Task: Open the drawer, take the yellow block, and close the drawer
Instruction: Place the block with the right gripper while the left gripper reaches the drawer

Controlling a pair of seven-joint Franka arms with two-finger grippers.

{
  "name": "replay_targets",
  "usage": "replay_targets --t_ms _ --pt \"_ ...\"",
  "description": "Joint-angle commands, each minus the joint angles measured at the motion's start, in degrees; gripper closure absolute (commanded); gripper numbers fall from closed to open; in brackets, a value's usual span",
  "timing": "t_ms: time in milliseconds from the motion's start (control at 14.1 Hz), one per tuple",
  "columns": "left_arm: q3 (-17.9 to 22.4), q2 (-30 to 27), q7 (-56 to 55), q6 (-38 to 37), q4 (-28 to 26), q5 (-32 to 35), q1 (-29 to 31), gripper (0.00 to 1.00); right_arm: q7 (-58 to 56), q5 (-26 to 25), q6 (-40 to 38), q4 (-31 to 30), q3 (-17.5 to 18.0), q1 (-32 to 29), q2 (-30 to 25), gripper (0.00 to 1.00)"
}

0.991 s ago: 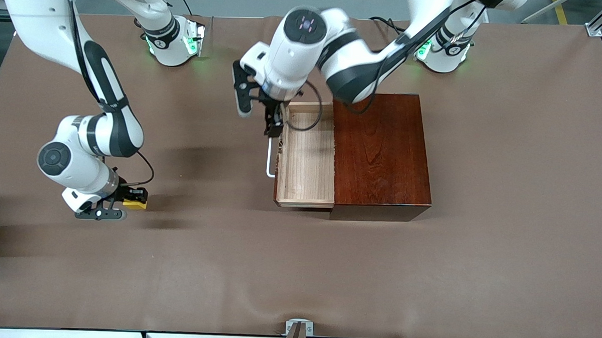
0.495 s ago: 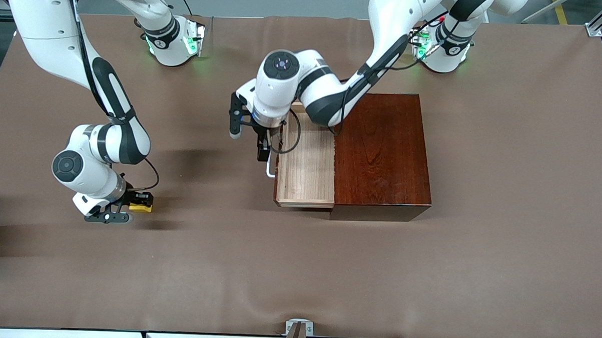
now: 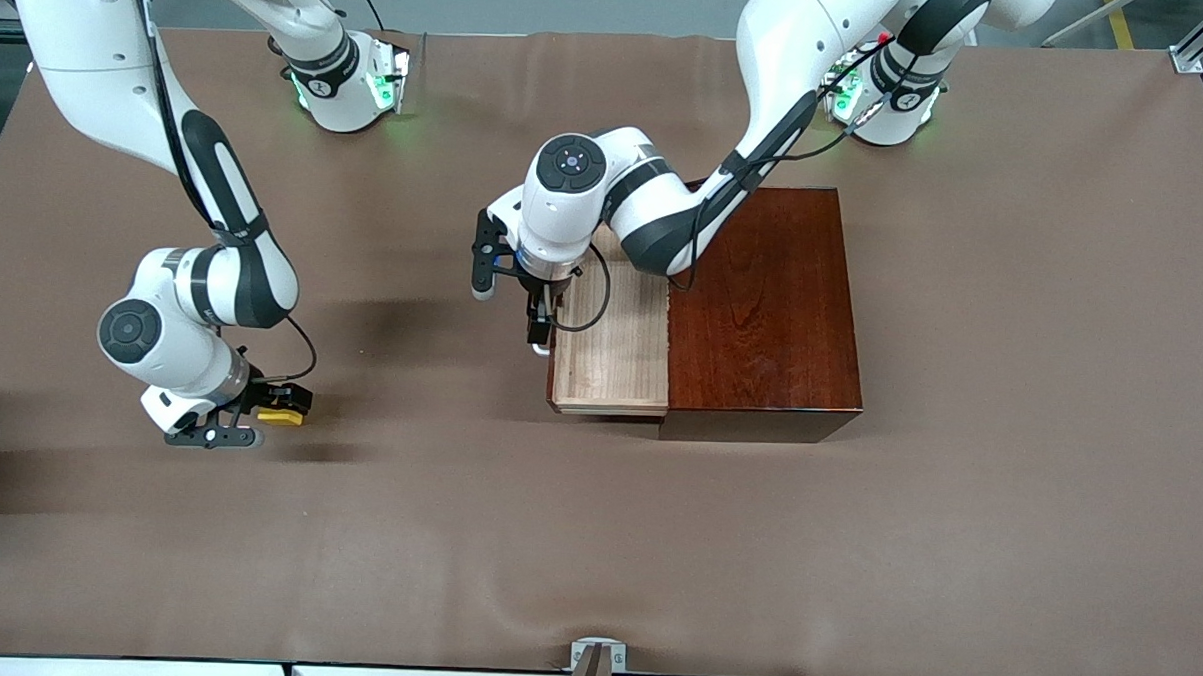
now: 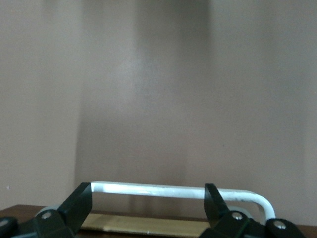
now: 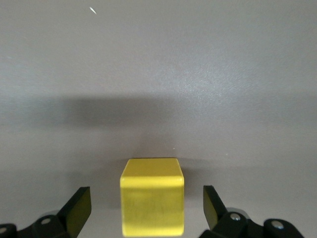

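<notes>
The yellow block [image 3: 281,417] [image 5: 152,201] rests on the table toward the right arm's end. My right gripper [image 3: 279,405] [image 5: 147,208] is open around it, with a gap on each side of the block. The drawer [image 3: 611,358] of the dark wooden box [image 3: 763,304] stands pulled out, and its pale interior shows nothing inside. My left gripper [image 3: 539,328] [image 4: 147,203] is open, low in front of the drawer. The white handle [image 3: 538,350] [image 4: 163,190] runs lengthwise between its two fingertips, and they do not clamp it.
Brown paper covers the table [image 3: 595,538]. The wooden box stands toward the left arm's end, with the left arm's elbow over the drawer's part farther from the front camera. A small metal bracket [image 3: 597,654] sits at the table edge nearest that camera.
My right gripper has opened and let go of the yellow block, which now rests on the table. My left gripper has come down and along the drawer front to the handle.
</notes>
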Motion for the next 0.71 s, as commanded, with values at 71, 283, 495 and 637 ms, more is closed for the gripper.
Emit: replay_targets --t_ms 71,283,495,637 --pt "-0.2 -1.2 0.6 -5.8 1.0 0.6 -0.2 0.00 -0.1 -0.8 -12.0 0.2 0.8 -0.3 -8.7 0.00" --pt "0.0 -1.2 0.3 -8.5 1.0 0.7 -0.6 0.00 -0.3 -0.8 -20.1 0.2 0.8 -0.3 -14.1 0.00" --pt "0.1 -1.3 0.3 -11.8 1.1 0.7 -0.7 0.00 -0.4 -0.8 -26.9 0.4 1.0 -0.2 -20.0 0.00" --pt "0.5 -1.6 0.3 -15.5 1.2 1.2 -0.6 0.00 -0.4 -0.8 -31.7 1.0 1.0 -0.2 -24.0 0.00"
